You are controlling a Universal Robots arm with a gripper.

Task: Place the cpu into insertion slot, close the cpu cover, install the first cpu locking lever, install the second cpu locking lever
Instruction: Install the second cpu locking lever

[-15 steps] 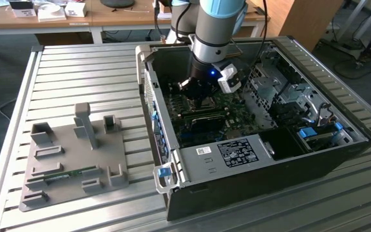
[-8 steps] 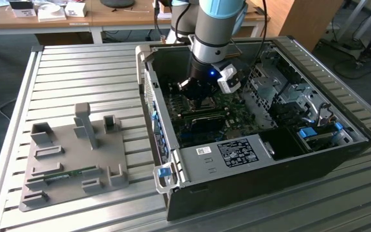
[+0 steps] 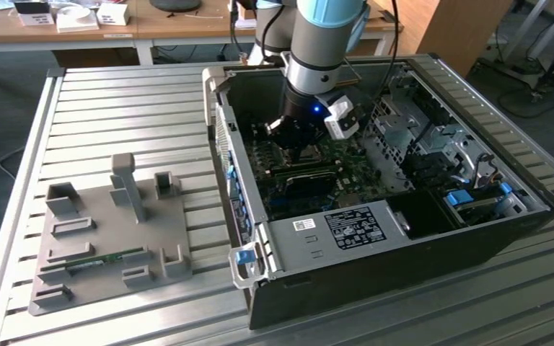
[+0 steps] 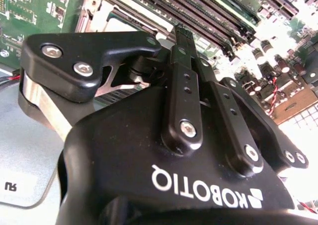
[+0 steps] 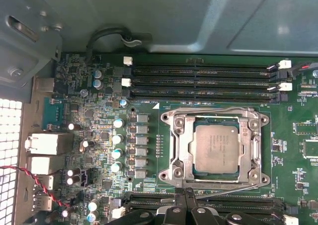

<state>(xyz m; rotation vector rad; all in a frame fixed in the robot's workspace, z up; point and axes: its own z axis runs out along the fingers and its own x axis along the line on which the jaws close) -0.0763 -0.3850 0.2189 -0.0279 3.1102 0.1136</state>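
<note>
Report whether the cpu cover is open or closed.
Closed: in the first wrist view the cpu cover lies flat on the insertion slot, framing the cpu through its window.

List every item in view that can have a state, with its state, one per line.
cpu: seated flat in the insertion slot, metal top up.
insertion slot: occupied by the cpu.
cpu cover: closed down around the cpu.
locking lever: thin wire along the socket's edge, nearest the gripper; whether it is latched cannot be told.
gripper: fingers closed together, tips by that lever.
computer case: side open, lying on the table.
</note>
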